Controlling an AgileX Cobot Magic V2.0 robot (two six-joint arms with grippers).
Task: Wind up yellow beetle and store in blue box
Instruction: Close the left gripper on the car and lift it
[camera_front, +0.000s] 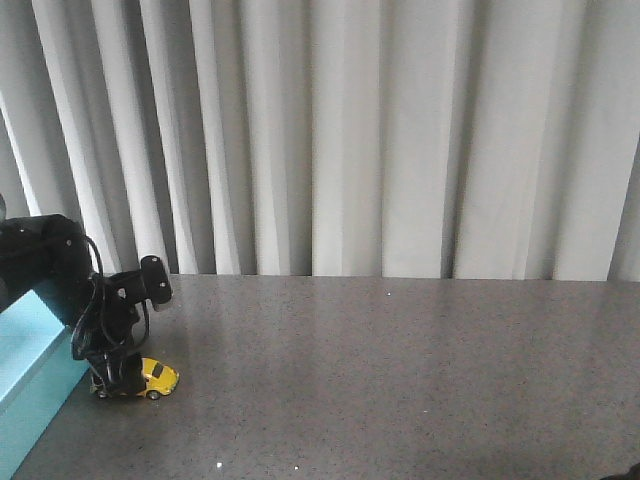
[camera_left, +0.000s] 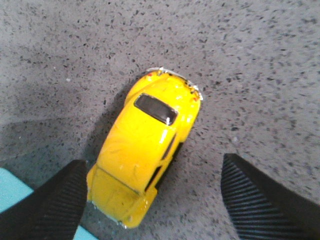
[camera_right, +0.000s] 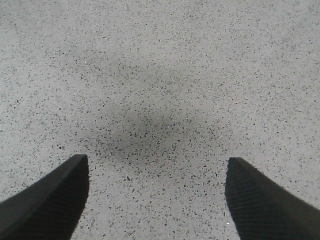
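The yellow beetle (camera_front: 152, 378) stands on the grey speckled table at the front left, close beside the blue box (camera_front: 30, 380). In the left wrist view the yellow beetle (camera_left: 147, 145) lies between the open fingers of my left gripper (camera_left: 155, 200), close against one finger and well apart from the other. My left gripper (camera_front: 112, 385) hangs low over the car's rear end. A corner of the blue box (camera_left: 12, 182) shows behind one finger. My right gripper (camera_right: 156, 197) is open over bare table, with nothing between its fingers.
Grey pleated curtains (camera_front: 350, 140) close off the back of the table. The left arm's black body (camera_front: 60, 270) rises above the box at the left edge. The table's front edge is out of view.
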